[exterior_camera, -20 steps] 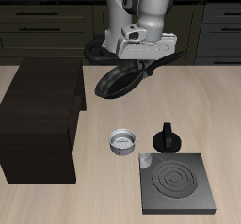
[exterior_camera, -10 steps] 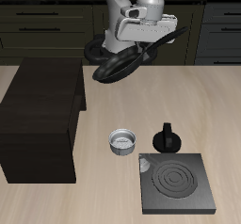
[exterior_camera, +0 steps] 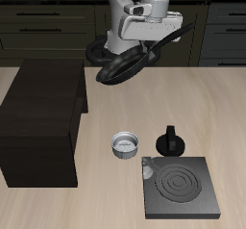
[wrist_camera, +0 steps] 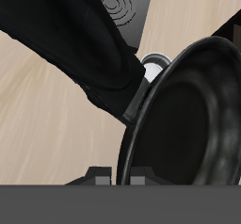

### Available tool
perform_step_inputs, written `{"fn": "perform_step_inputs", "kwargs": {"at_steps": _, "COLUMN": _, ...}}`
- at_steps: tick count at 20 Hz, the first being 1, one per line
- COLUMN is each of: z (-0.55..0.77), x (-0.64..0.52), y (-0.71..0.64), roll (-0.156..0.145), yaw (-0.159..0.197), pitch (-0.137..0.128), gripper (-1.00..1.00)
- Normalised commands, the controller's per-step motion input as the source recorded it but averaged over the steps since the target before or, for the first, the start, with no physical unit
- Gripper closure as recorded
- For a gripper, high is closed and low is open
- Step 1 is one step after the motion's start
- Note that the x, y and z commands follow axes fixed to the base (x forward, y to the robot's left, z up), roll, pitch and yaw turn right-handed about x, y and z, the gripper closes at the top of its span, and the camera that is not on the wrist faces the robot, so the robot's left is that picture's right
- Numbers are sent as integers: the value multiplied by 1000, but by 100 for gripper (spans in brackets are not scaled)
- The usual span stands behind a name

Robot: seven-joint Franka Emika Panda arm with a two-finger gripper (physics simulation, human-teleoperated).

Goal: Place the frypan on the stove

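Note:
My gripper (exterior_camera: 146, 42) is shut on the rim of the frypan (exterior_camera: 121, 65), a round black shallow pan that hangs tilted, high above the table's back part. In the wrist view the frypan (wrist_camera: 184, 115) fills the frame close to the camera, its handle running to the upper left. The stove (exterior_camera: 180, 188), a flat dark grey square plate with a spiral burner ring and a small pale reflection, lies near the table's front edge, well below and nearer the front than the pan. It also shows in the wrist view (wrist_camera: 122, 4).
A large dark wooden cabinet box (exterior_camera: 42, 122) stands on the table. A small grey metal bowl (exterior_camera: 125, 144) and a small black knobbed pot (exterior_camera: 170, 140) sit just behind the stove. The bowl shows in the wrist view (wrist_camera: 155, 66).
The gripper has lifted the frypan higher, mostly in the first half second. It has barely moved since.

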Motion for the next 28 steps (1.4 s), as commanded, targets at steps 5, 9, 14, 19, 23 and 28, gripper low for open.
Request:
{"fn": "perform_step_inputs", "kwargs": {"at_steps": 5, "z": 225, "x": 224, "y": 90, "roll": -10, "yaw": 14, "pitch": -36, "gripper": 100}}
{"fn": "perform_step_inputs", "kwargs": {"at_steps": 9, "z": 221, "x": 376, "y": 21, "roll": -28, "yaw": 1, "pitch": -8, "gripper": 100}}
{"fn": "perform_step_inputs", "kwargs": {"at_steps": 14, "z": 114, "x": 285, "y": 47, "roll": -9, "yaw": -6, "pitch": -11, "gripper": 100}}
{"fn": "perform_step_inputs", "kwargs": {"at_steps": 19, "z": 8, "x": 358, "y": 171, "roll": 17, "yaw": -18, "pitch": 32, "gripper": 100}}
{"fn": "perform_step_inputs", "kwargs": {"at_steps": 23, "z": 6, "x": 97, "y": 16, "roll": 0, "yaw": -17, "pitch": 12, "gripper": 100}}
{"fn": "perform_step_inputs", "kwargs": {"at_steps": 28, "z": 64, "x": 516, "y": 243, "roll": 70, "yaw": -8, "pitch": 36, "gripper": 100}}
